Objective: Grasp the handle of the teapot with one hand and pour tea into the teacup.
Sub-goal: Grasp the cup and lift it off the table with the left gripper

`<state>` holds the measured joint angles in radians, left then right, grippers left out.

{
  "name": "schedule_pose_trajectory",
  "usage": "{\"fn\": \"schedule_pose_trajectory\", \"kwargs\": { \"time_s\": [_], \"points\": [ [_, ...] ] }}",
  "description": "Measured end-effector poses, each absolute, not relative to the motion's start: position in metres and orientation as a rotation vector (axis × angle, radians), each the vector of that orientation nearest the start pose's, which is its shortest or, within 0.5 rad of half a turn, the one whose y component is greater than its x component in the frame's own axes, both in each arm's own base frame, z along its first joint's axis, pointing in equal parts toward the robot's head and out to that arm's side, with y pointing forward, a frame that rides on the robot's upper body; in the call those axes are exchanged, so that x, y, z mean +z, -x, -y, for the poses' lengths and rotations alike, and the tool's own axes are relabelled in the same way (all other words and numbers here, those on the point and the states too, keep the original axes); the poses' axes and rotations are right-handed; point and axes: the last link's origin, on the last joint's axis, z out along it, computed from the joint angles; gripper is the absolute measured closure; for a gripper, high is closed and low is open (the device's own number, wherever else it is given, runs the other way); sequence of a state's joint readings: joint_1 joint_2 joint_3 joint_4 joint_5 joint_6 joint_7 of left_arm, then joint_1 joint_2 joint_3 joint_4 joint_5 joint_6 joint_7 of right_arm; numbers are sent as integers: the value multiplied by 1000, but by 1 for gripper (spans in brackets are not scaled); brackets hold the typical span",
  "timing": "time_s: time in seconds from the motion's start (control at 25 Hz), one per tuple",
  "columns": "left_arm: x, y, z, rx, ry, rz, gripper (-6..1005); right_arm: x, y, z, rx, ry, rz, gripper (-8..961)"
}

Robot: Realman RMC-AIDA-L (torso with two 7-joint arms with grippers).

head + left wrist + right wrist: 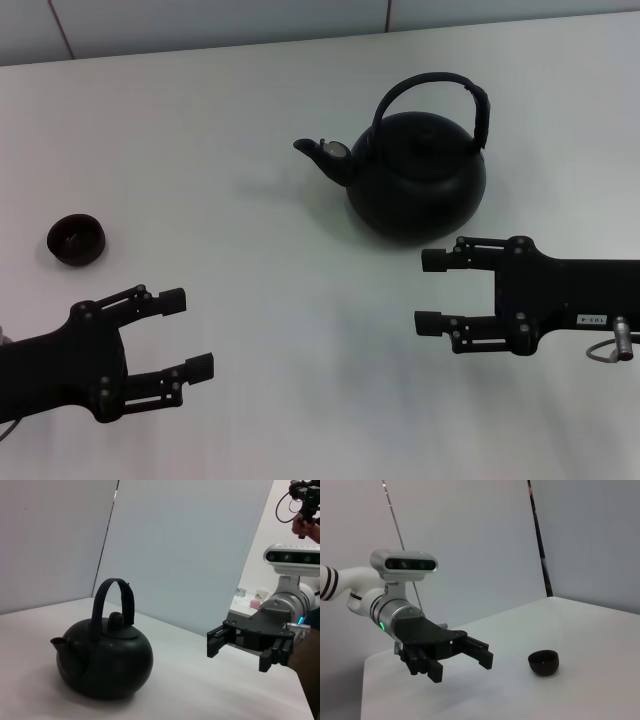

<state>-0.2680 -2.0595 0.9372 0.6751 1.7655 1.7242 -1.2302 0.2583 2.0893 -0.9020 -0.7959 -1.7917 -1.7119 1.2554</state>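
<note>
I hold both hands released above the bench's near edge — right hand (pixel 432 292) nearest the teapot (pixel 415 175), its handle (pixel 440 88) ungrasped; left hand (pixel 186 334) beside the teacup (pixel 76 239).

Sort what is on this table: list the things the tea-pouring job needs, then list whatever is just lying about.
Needed for the job:
- teapot, upright, spout toward the robot's left
- handle, arched over the lid
- teacup, far off on the robot's left
- right gripper, open, near the teapot, holding nothing
- left gripper, open, near the teacup, holding nothing

Just lying about:
- nothing else on the white table
</note>
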Motion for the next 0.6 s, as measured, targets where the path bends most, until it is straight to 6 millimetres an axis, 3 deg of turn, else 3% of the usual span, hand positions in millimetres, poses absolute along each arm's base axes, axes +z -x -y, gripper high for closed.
{"fn": "schedule_pose_trajectory", "kwargs": {
  "time_s": [0.6],
  "points": [
    [-3,288,-250,-877,2800,546,139,3,-278,-262,827,2773,-471,208]
  ]
}}
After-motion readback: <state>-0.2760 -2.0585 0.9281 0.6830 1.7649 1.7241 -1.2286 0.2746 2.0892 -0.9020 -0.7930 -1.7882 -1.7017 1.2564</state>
